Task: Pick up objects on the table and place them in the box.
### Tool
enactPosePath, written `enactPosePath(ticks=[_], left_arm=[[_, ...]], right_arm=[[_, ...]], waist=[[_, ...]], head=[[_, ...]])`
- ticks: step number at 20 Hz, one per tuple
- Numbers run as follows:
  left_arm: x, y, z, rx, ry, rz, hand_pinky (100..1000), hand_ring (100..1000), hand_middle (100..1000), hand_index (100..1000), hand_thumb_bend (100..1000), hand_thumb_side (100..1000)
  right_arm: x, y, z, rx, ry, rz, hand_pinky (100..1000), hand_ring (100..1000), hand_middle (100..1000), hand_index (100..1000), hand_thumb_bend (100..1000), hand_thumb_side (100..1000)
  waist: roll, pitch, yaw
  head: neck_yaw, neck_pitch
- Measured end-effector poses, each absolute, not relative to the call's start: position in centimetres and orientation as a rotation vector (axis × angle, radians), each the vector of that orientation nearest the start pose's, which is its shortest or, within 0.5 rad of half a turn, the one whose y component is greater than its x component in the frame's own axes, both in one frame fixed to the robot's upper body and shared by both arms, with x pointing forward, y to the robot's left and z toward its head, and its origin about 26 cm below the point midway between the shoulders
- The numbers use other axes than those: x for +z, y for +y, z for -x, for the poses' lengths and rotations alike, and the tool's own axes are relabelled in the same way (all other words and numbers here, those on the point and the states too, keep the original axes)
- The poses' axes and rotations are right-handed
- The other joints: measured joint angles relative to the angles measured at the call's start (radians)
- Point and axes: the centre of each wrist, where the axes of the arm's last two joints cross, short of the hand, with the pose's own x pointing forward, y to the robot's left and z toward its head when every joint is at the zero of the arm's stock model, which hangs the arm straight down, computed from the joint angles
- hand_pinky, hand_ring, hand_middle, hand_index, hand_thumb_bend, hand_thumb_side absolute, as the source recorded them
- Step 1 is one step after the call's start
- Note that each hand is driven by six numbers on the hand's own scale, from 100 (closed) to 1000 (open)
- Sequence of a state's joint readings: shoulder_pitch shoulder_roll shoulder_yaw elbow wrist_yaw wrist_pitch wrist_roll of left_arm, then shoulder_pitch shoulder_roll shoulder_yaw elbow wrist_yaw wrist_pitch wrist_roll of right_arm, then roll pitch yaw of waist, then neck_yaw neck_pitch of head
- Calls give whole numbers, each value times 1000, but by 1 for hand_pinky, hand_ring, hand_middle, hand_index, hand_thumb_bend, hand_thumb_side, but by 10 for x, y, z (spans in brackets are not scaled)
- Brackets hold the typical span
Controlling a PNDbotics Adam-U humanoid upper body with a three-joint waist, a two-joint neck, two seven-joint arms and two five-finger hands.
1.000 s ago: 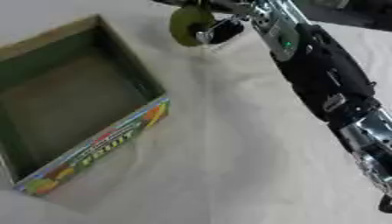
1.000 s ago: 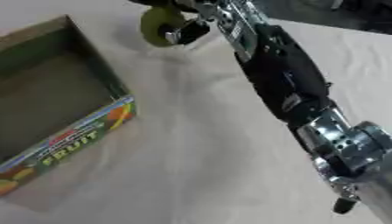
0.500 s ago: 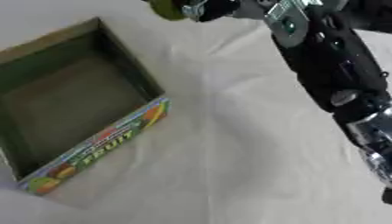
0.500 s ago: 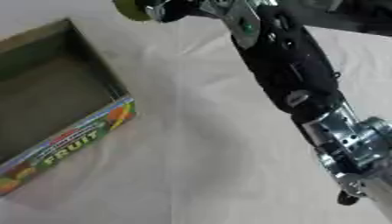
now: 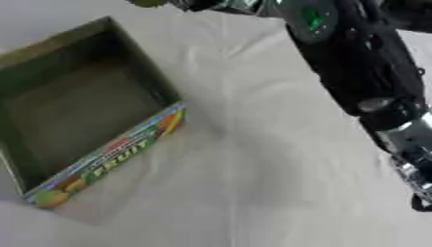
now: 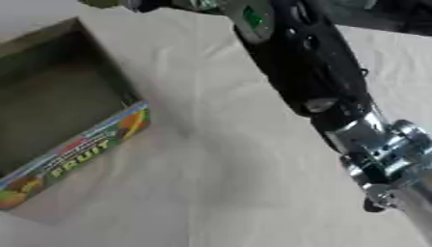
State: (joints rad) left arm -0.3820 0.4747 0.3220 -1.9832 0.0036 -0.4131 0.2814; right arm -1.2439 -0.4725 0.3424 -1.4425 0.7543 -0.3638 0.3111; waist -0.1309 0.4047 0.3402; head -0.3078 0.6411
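Box: an open, square cardboard box (image 5: 80, 101) with dull green-brown inner walls and a bright printed outer side reading "FRUIT" with fruit pictures; it sits on the counter, its inside showing only bare floor and walls.

Counter: a surface covered by a pale, creased white cloth (image 5: 253, 183); the box stands on it, and the cloth stretches away from the box's printed side and beyond its far corner.

Right arm: a black arm with silver joints and a small green light (image 5: 354, 77), coming in from the side opposite the box and slanting up past the box's far corner toward the upper edge of both views.

Right hand: only a dark part of it (image 5: 198, 5) shows at the very top edge, just above and beyond the far corner of the box; the rest is cut off, so I cannot tell how its fingers stand or whether they hold anything.

Object: a small olive-green rounded thing (image 5: 145, 3) peeks in at the top edge, right beside the hand and above the box's far wall, off the cloth; most of it is out of view, and whether the hand touches it cannot be told.

Left hand: shows in neither view.
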Motion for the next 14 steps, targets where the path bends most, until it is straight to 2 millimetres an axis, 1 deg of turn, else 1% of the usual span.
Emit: enactPosePath(ticks=[2, 3, 4, 7, 10, 14], left_arm=[[271, 348, -290, -2, 3257, 689, 596, 647, 606, 736, 100, 429], [273, 347, -291, 1, 3243, 677, 596, 647, 606, 736, 100, 429], [274, 347, -291, 6, 3230, 667, 599, 646, 603, 736, 100, 394], [278, 345, -291, 21, 3196, 635, 604, 646, 602, 737, 100, 357], [281, 343, -292, 34, 3174, 618, 606, 646, 601, 738, 100, 335], [282, 343, -292, 44, 3157, 613, 607, 646, 600, 738, 100, 316]], right_arm=[[392, -125, -388, -1805, 2303, -1003, 713, 609, 659, 799, 100, 220], [390, -119, -386, -1798, 2314, -976, 713, 609, 659, 799, 100, 220], [388, -112, -385, -1793, 2322, -951, 711, 609, 658, 797, 100, 221], [380, -95, -383, -1783, 2334, -901, 714, 607, 654, 796, 100, 196], [366, -81, -383, -1780, 2360, -857, 717, 604, 648, 794, 100, 177], [348, -68, -382, -1781, 2393, -822, 720, 604, 645, 795, 100, 176]], waist=[[2, -4, 9], [4, -8, 13], [6, -11, 15], [9, -18, 20], [14, -21, 23], [19, -28, 25]], head=[[-11, 9], [-17, 15], [-22, 19], [-36, 33], [-46, 37], [-54, 44]])
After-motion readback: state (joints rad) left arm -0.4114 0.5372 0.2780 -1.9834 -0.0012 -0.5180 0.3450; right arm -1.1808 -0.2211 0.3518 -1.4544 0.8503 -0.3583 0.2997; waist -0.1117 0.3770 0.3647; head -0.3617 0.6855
